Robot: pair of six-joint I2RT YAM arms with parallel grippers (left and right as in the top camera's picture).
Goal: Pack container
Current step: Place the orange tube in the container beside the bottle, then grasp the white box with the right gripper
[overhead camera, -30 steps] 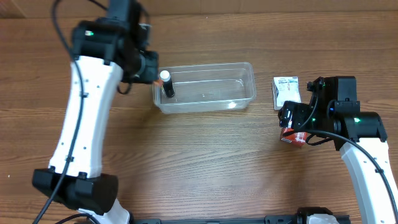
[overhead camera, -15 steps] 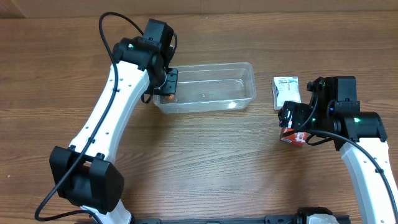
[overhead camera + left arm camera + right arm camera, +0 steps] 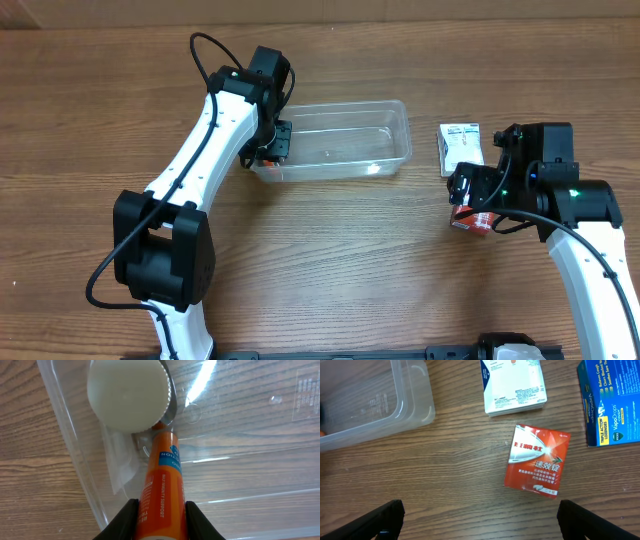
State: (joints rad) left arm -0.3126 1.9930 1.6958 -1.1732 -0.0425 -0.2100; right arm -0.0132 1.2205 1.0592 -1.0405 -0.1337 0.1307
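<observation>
A: Left gripper (image 3: 160, 514) is clamped on an orange tube (image 3: 162, 480), pointing down into the container (image 3: 345, 142).

B: Where is the container sitting?

A: On the table (image 3: 330, 260), toward the far side, between the two arms. The tube is at its left end, lower end by the end wall. Whether it touches the floor, I can't tell.

B: And the right side?

A: Right gripper (image 3: 480, 520) hangs spread wide, holding nothing, over a red box (image 3: 536, 462). A white box (image 3: 514, 385) lies just beyond, a blue box (image 3: 612, 402) beside them, all outside the container.
</observation>
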